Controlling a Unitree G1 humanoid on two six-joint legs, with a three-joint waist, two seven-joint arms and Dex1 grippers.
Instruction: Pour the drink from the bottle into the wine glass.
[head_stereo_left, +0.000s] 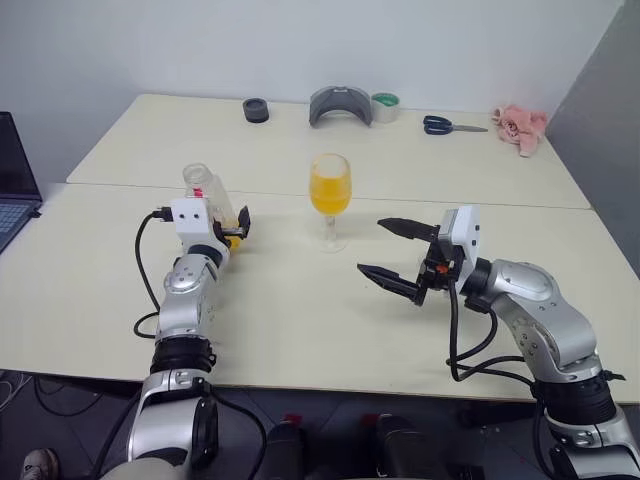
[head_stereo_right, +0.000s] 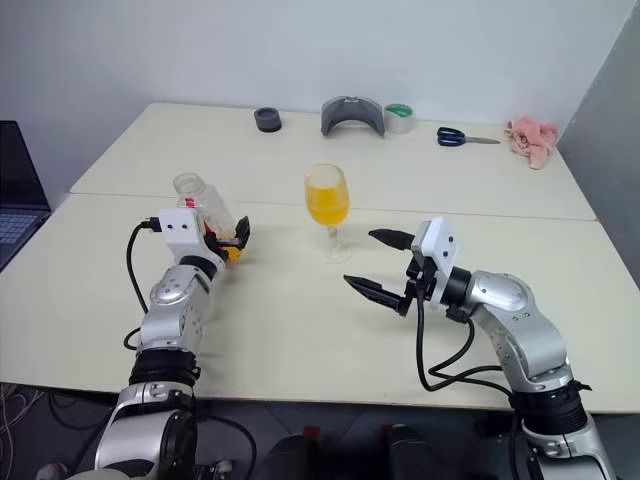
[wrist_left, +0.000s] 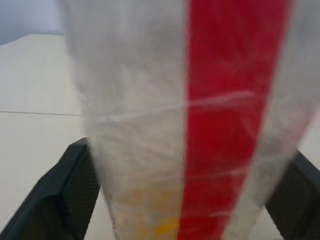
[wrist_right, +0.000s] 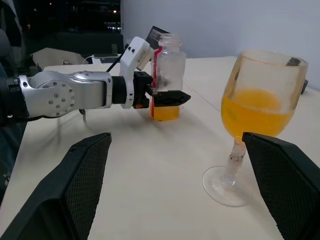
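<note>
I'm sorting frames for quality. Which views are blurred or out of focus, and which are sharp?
Left wrist view: the bottle sits very close and is soft, out of focus. Right wrist view: the wine glass looks reasonably sharp. Head views: evenly lit and sharp.

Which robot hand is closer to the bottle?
Left. The left gripper has its fingers around the bottle. The right gripper is across the table, past the wine glass.

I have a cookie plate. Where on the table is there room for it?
Bare patches: the front of the table between the two arms, and the far left corner beyond the bottle. Crowded: the back edge, with tape rolls, scissors and a pink cloth.
</note>
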